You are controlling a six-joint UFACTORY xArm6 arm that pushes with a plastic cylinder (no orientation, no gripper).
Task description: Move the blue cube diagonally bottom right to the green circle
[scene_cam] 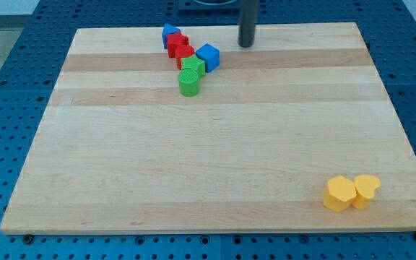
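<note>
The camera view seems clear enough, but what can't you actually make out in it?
- Rod: its upper part and the arm are cut off by the view's top; my tip shows, right of the blue cube.
- Second blue block: shape unclear, partly hidden behind the red blocks.
- Green block: shape unclear, crowded between the green circle and its neighbours.
- Two yellow blocks: whether touching, uncertain.
</note>
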